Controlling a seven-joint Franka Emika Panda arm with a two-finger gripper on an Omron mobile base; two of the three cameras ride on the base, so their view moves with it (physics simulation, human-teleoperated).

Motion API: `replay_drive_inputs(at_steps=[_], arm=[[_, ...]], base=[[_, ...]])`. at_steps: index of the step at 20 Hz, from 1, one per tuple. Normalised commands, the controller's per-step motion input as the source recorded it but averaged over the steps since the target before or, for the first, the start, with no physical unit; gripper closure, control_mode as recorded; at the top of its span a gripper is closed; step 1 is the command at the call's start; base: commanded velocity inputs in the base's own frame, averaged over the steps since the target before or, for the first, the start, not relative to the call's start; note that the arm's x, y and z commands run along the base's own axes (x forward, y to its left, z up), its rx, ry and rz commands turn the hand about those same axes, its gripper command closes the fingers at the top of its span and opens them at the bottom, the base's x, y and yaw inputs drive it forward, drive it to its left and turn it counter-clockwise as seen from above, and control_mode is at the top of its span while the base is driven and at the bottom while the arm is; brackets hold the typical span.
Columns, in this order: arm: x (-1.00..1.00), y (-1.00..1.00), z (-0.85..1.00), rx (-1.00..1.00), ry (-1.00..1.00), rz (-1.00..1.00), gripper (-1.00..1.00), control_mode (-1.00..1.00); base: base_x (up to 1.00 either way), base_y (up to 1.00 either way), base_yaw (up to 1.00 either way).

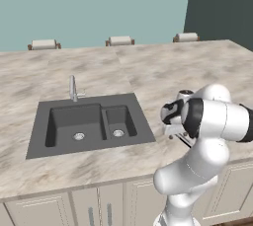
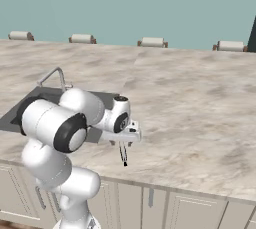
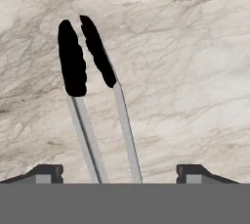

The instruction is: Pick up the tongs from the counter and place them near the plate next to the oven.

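The tongs (image 3: 95, 100) lie on the marbled table (image 3: 185, 71), seen from above in the hand view: two black scalloped tips at the far end, two thin grey steel arms running back toward the camera and drawing closer together as they come. They pass between the two dark fingertips (image 3: 46, 173) of the claw (image 3: 117, 174), nearer the left-hand tip than the other (left as that view shows it). The tips stand far apart, one at each side of the steel arms, with bare stone showing between each tip and the metal, so the claw is spread wide and does not press on the tongs.

In the right base view the claw (image 2: 123, 154) points straight down at the table (image 2: 200, 108) near its front edge, with a thin dark sliver of the tongs (image 2: 124, 162) showing just beneath it. Whether the fingertips rest on the stone there is too small to tell.

To the arm's left on the same table sits the dark grey double sink (image 1: 91, 124) with its steel faucet (image 1: 73, 88) behind it. In the left base view the arm's own white elbow covers most of the claw (image 1: 178, 138). Pale cabinet doors (image 1: 44, 207) run below the table's front edge, and the tops of several chair backs (image 1: 120, 40) show along its far edge.
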Motion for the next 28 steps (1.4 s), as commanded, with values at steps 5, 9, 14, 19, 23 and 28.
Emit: replay_drive_inputs(at_steps=[5, 9, 14, 19, 23, 28], arm=[[0.22, -0.08, -0.39, 0.0, 0.0, 0.0, -1.0, -1.0], [0.0, 0.0, -0.53, 0.0, 0.0, 0.0, 1.0, -1.0], [-0.06, 0.0, -0.23, 0.0, -0.04, 0.0, 1.0, -1.0], [-0.21, 0.03, 0.31, 0.04, -0.05, 0.04, 1.0, -1.0], [-0.14, 0.15, 0.64, 0.04, -0.02, 0.09, 1.0, -1.0], [-0.16, 0.09, 0.49, 0.0, -0.01, 0.1, 1.0, -1.0]], base=[[0.0, 0.0, 0.0], [0.0, 0.0, 0.0], [0.0, 0.0, 0.0], [0.0, 0.0, 0.0], [0.0, 0.0, 0.0], [0.0, 0.0, 0.0]])
